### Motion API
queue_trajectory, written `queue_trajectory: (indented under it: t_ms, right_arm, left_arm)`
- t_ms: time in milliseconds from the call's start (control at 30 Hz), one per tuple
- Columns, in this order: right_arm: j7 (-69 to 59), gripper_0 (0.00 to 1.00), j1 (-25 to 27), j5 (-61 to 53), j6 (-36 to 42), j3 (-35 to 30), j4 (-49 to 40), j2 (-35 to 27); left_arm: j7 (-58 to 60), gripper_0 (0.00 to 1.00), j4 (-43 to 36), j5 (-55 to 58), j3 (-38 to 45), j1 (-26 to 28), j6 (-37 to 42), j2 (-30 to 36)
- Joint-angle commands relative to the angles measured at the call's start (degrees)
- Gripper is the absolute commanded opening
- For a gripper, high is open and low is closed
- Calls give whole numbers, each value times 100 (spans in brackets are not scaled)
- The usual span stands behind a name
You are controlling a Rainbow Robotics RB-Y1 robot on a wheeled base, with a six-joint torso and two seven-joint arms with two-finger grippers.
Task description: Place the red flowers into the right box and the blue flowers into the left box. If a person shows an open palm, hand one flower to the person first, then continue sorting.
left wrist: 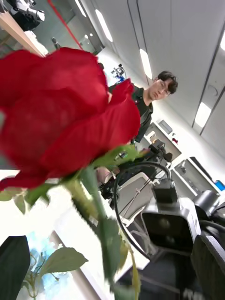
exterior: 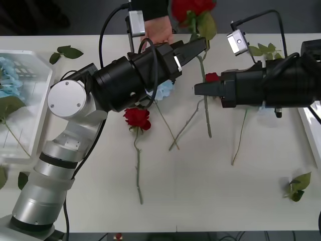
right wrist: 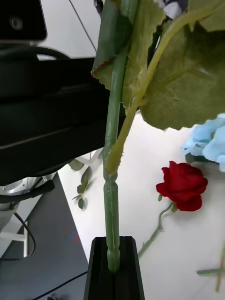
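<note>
My right gripper (exterior: 196, 89) (right wrist: 114, 262) is shut on the green stem (right wrist: 111, 197) of a red flower whose bloom (exterior: 193, 7) (left wrist: 61, 112) stands high at the table's far side. My left gripper (exterior: 198, 46) sits at the same stem just under the leaves, its fingers (left wrist: 11, 267) spread. A person's hand (exterior: 158, 32) in a black sleeve reaches in behind my left arm. Two more red flowers (exterior: 137, 118) (exterior: 212, 77) and a blue flower (exterior: 163, 91) lie mid-table. The left box (exterior: 42, 108) holds blue flowers (exterior: 10, 75). The right box (exterior: 308, 130) is at the right edge.
Loose green leaf sprigs lie at the far left (exterior: 65, 51), near right (exterior: 298, 187) and far right (exterior: 266, 50). Long stems (exterior: 173, 143) cross the table's middle. A pale blue bloom (exterior: 266, 109) peeks from under my right arm. The near half of the table is mostly bare.
</note>
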Motion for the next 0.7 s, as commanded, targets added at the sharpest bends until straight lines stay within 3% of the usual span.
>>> queue_trajectory:
  t_ms: [33, 367, 533, 700]
  right_arm:
    - [-244, 0, 24, -31, 199, -397, -73, -397]
    - [-252, 0, 164, -110, 700, -1312, 367, -1003]
    - [574, 0, 15, -110, 111, -1399, 314, -889]
    - [1593, 0, -73, -93, -645, -1408, 323, -625]
  left_arm:
    - [-106, 100, -134, 124, 129, 122, 133, 285]
    - [369, 100, -169, 229, 1113, 518, 1908, 1823]
    - [1239, 100, -169, -439, 1429, 615, 2602, 2368]
    - [2179, 100, -257, -1520, 1588, 606, 3042, 2333]
